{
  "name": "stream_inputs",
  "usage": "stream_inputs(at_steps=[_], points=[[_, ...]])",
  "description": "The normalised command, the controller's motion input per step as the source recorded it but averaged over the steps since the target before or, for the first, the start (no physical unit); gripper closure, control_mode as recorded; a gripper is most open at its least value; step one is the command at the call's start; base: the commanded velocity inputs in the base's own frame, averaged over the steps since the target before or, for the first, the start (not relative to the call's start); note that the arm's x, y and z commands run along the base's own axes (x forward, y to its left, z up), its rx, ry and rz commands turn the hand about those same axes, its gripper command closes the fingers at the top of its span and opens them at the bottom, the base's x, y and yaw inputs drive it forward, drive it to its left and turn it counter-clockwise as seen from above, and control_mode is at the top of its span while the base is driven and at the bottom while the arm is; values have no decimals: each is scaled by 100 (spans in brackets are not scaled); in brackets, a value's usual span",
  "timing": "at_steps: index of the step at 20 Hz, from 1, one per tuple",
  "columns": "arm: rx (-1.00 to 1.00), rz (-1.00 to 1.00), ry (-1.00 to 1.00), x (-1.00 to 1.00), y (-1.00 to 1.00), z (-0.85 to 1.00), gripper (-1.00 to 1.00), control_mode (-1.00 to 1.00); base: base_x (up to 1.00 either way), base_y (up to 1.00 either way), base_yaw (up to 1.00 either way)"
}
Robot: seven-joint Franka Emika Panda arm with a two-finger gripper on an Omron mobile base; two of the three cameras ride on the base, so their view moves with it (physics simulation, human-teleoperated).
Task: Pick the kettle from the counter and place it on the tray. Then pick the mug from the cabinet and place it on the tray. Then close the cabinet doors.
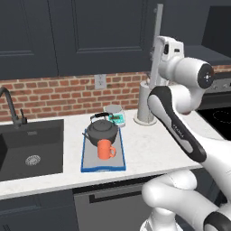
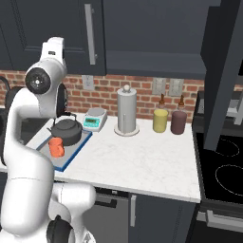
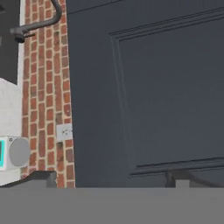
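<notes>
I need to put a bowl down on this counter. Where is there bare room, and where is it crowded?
Free: the white counter in front of the paper-towel holder and the two jars, up to the stove. Crowded: the tray holding kettle and mug, with the scale right behind.

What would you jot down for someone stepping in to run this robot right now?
Gripper: open, holding nothing, facing a cabinet door panel at close range.
Kettle and orange mug both sit on the blue-rimmed tray on the counter, beside the sink.
Done: kettle and mug placed.
Left: closing the cabinet doors. The left one looks shut; the right door stands swung out, edge-on over the stove side. Close that one.
</notes>
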Motion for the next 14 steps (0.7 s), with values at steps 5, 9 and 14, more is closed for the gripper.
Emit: stream_inputs(at_steps=[5,9,14], points=[[-1,-10,0,-31,-25,13,-100,-100,0,0,0],[0,-19,0,-35,-50,6,-100,-100,0,0,0],[17,-26,0,-32,-69,5,-100,-100,0,0,0]])
